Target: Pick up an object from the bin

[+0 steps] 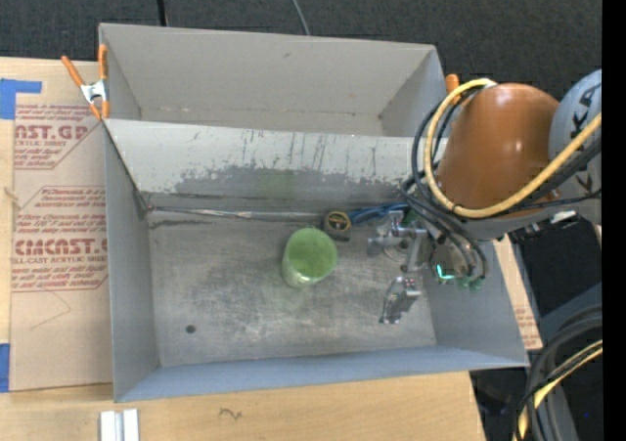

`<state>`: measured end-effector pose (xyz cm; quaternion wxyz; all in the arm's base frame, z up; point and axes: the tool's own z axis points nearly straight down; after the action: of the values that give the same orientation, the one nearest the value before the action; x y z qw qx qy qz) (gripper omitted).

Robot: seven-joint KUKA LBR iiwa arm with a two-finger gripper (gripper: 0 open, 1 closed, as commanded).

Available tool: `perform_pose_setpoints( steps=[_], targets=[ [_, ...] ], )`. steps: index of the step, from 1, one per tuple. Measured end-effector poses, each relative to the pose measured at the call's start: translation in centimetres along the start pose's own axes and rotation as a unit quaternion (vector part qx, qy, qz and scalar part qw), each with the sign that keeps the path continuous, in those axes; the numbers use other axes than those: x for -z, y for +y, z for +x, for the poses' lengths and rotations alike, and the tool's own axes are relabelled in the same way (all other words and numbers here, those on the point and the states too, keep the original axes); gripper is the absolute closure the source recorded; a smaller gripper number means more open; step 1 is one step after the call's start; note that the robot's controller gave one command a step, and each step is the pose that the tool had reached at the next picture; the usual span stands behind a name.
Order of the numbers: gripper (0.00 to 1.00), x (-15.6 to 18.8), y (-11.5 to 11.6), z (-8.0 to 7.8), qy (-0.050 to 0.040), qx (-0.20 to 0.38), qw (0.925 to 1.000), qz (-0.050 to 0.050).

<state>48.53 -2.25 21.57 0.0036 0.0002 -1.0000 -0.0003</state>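
Gripper low by the grey bin's right wall, fingers spread and empty, green round thing mid-floor just left, kind unclear, small dark ring behind it, open floor leftward.

You get even, fairly bright light, apparently from above, on the bin: its back wall in the upper middle is palest, the floor greyer. A soft sheen sits on the orange cover; shadows are faint.

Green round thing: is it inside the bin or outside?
Inside. The green round thing lies on the floor of the bin, near the middle, apart from the gripper.
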Motion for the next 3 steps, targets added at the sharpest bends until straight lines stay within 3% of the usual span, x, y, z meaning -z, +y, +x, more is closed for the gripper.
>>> perform_pose_setpoints(
  steps=[1,2,3],
  targets=[
    [0.00,-3.5,7.9,-8.4,-0.0056,-0.016,0.9999,-0.002],
    [0.00,-13.2,6.4,-9.7,-0.0027,-0.177,0.9841,0.000],
    [1.00,-12.9,6.5,-9.8,-0.0017,-0.176,0.9843,-0.001]
  ],
)
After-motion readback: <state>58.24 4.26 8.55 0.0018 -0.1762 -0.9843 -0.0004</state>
